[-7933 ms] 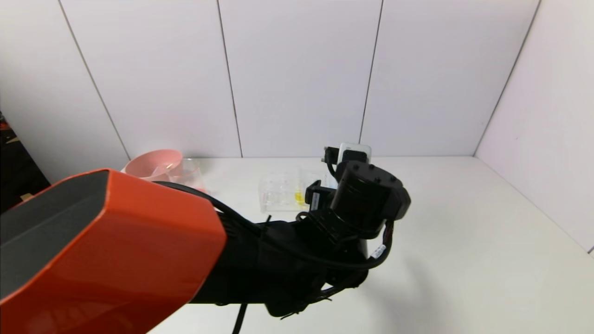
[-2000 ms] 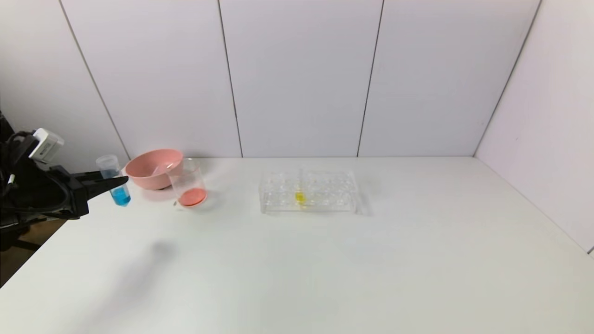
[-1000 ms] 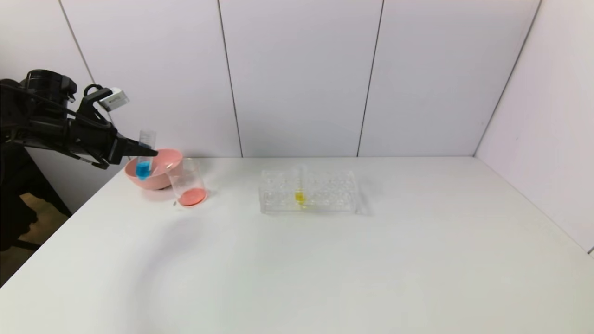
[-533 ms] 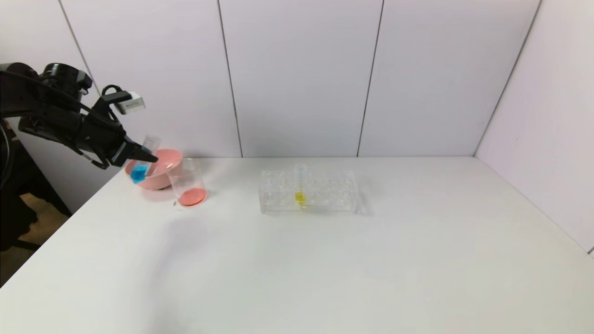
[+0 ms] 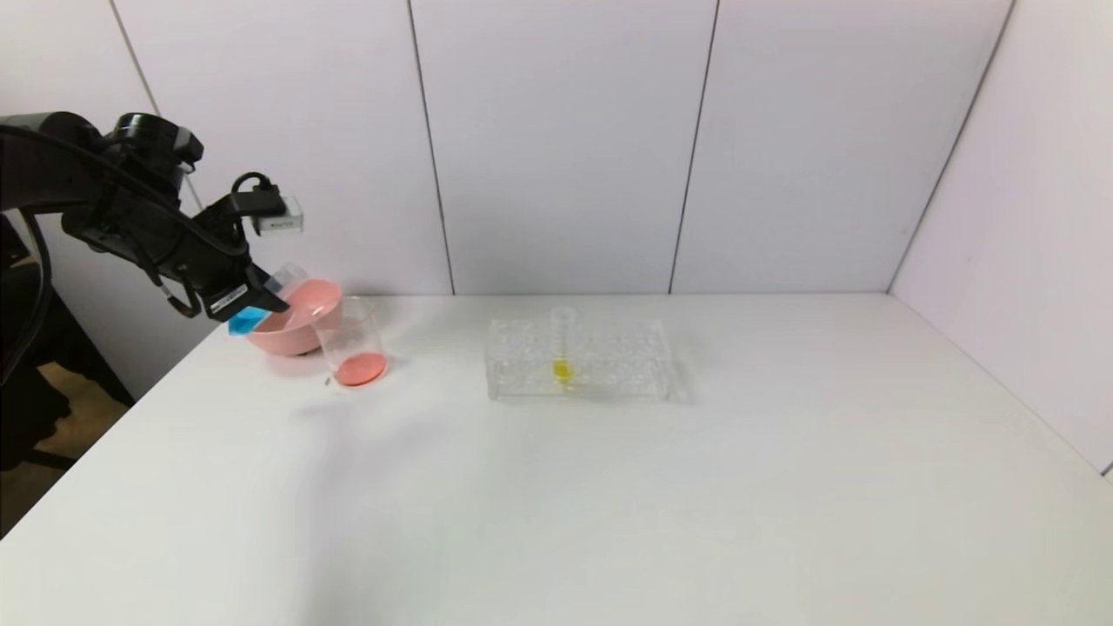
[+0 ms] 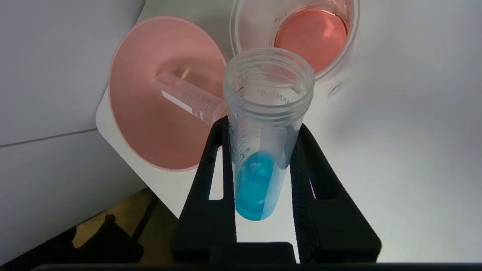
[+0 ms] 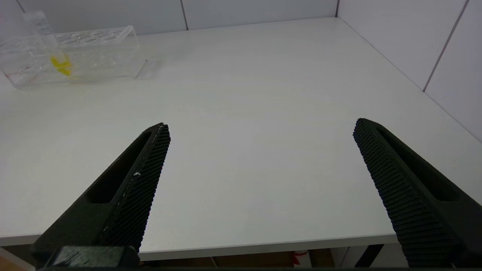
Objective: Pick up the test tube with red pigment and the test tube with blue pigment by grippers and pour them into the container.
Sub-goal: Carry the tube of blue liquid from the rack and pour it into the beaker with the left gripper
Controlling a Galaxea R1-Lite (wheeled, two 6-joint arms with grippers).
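The left tool (image 6: 260, 150) is clamped tight on the test tube with blue pigment (image 6: 263, 143), one black finger on each side of its clear barrel. It holds the tube in the air above the far left corner of the surface (image 5: 609, 487), over the near rim of the pink bowl (image 5: 300, 317). The tube is tilted, its open threaded mouth toward the container (image 5: 350, 341) and its blue-filled tip lower and away from it. The blue liquid sits pooled in the rounded tip. The container stands just beside the bowl, with orange-red liquid on its bottom. An empty graduated tube (image 6: 190, 98) lies inside the bowl. The right tool (image 7: 260, 188) hangs with its jaws wide apart and nothing between them, over the near right edge of the surface, well apart from the clear rack (image 5: 578, 358)
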